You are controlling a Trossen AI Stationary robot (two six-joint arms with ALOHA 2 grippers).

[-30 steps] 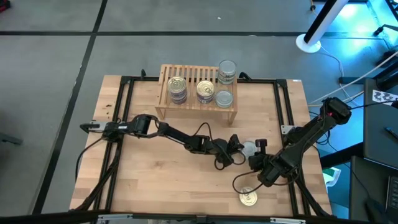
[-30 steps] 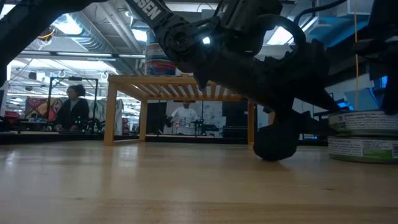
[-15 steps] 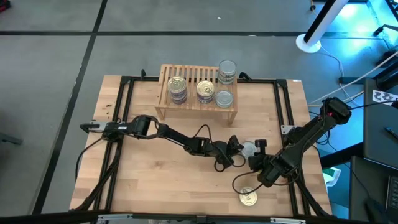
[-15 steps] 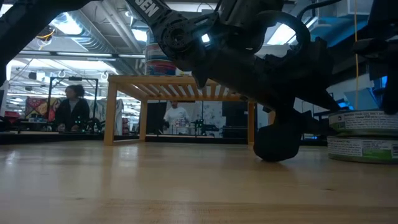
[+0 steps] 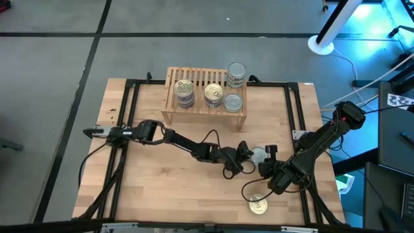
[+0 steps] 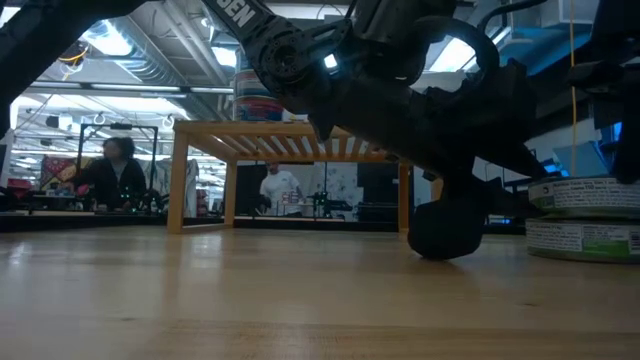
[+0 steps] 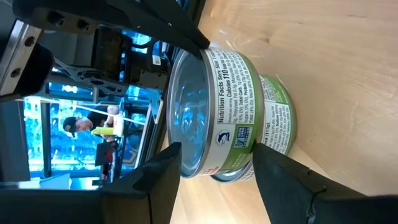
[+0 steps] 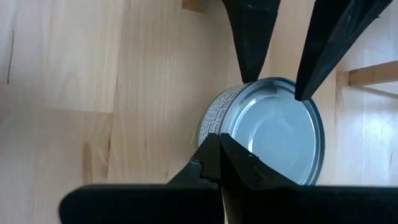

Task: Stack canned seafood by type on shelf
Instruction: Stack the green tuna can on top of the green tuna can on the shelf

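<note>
Two silver-lidded, green-labelled tins stand stacked on the table right of centre, the upper tin [image 7: 217,106] on the lower tin [image 7: 277,118]; they also show as the stack [image 5: 259,155] and the stack [image 6: 585,215]. My left gripper [image 7: 217,155] is open at the stack's left side, one finger level with the lid, the other before the lower tin. My right gripper [image 8: 219,137] is shut at the upper tin's rim. A gold-lidded tin [image 5: 258,206] lies near the table's near edge. The shelf [image 5: 194,72] carries two gold-lidded tin stacks [image 5: 184,87] and silver-lidded tins [image 5: 235,72]. My left gripper: its fingertips [image 8: 250,78] stand at the upper tin's rim, but I cannot tell whether they touch it. My right gripper meets the rim of the upper tin's lid [image 7: 210,57] with its shut fingertips, slanting down from above. The tin sits upright on the lower tin.
The shelf's legs [image 6: 178,180] stand toward the table's far edge, with open room beneath its slats. Black rails [image 5: 132,110] run along the table's sides. Cables [image 5: 249,191] loop near the gold-lidded tin. People [image 6: 115,175] show in the room beyond.
My left arm has kept still. The tins stand as before.
</note>
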